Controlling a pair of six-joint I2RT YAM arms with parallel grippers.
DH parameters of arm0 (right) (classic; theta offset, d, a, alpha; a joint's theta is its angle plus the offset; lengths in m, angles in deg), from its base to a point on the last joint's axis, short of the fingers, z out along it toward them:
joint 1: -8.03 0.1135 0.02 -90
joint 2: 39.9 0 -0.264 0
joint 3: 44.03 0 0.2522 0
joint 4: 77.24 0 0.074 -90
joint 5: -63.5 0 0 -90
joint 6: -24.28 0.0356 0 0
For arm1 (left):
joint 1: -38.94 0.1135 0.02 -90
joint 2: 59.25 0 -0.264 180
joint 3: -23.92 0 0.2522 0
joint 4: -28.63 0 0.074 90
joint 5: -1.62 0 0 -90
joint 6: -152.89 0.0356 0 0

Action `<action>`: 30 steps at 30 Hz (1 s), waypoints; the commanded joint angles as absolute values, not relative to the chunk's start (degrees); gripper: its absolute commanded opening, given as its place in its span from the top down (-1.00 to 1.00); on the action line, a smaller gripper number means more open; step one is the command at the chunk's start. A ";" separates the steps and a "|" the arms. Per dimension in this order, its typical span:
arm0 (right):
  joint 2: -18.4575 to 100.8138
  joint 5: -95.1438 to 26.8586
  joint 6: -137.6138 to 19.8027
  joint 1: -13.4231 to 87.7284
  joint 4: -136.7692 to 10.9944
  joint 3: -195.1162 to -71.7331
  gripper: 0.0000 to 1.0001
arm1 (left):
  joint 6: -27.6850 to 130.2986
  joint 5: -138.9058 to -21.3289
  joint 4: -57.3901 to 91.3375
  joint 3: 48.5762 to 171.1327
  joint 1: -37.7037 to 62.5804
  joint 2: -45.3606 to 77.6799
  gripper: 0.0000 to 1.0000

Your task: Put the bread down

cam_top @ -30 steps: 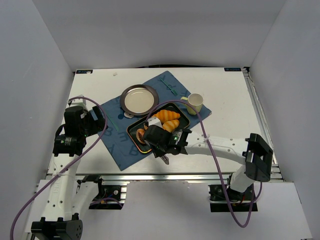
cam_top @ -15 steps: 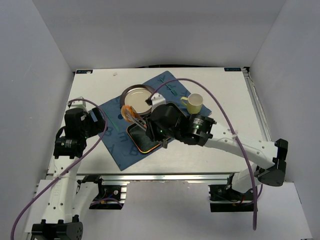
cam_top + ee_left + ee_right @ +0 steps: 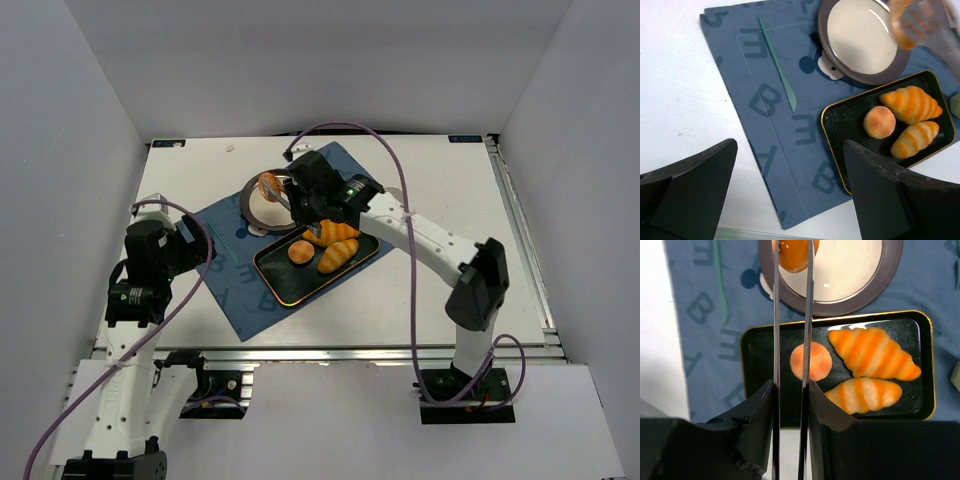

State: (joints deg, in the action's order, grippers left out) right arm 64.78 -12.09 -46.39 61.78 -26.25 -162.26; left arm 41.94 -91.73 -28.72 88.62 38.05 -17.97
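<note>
1. small oval golden-orange bread roll (image 3: 795,257): pinched in right gripper (image 3: 791,250), above round grey-rimmed cream plate (image 3: 840,309).
2. left gripper (image 3: 790,165): fingers spread, empty, well apart from plate.

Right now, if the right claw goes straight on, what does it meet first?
Probably the plate: the right claw, shut on the bread, points at its pale inside; height above is unclear.

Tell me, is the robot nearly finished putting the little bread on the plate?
Almost! Done: the bread is out of the tray, pinched by the right gripper. Now: it hangs over the plate. Left: set it down and let go.
</note>
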 commanded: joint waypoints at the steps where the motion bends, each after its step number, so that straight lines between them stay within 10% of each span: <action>1: 67.58 -15.25 -49.64 59.97 -29.91 -166.95 0.41 | 41.70 -90.14 -26.96 89.10 38.06 -18.64 -0.96; 16: 77.69 -20.00 -49.02 58.56 -33.25 -165.72 0.32 | 43.11 -89.96 -26.35 86.55 38.06 -17.94 -0.96; 30: 76.82 -19.12 -48.67 58.39 -33.07 -167.47 -0.22 | 43.64 -90.05 -26.88 86.82 38.06 -17.76 -0.97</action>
State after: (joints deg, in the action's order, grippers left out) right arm 78.77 -19.19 -48.35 58.40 -30.77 -164.77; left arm 42.96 -90.68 -27.13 86.48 38.07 -17.51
